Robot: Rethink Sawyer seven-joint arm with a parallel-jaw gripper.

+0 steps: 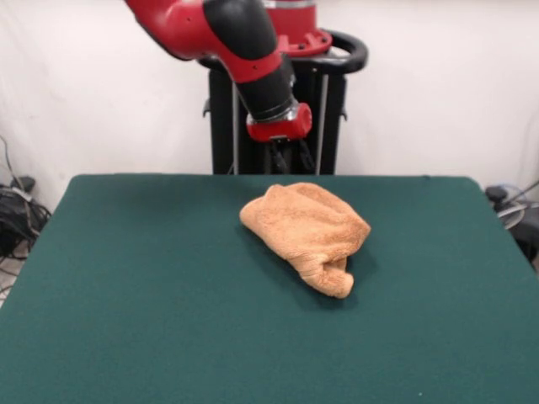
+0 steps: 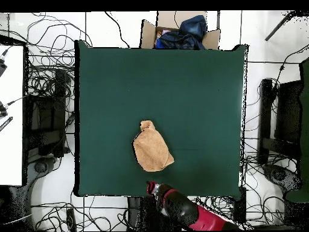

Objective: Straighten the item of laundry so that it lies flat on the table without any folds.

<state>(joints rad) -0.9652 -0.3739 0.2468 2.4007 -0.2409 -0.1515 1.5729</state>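
Across the big green table nothing lies but the towel, bunched in a folded heap nearer the robot's edge than the opposite one, about midway between the two side edges, with one corner rolled under itself. Hanging just off that edge, the arm's gripper holds nothing, and it is open; I'd judge it is parked clear before reaching in.

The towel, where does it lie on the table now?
In the overhead view the towel lies bunched on the table, near the bottom edge, just above the hand.
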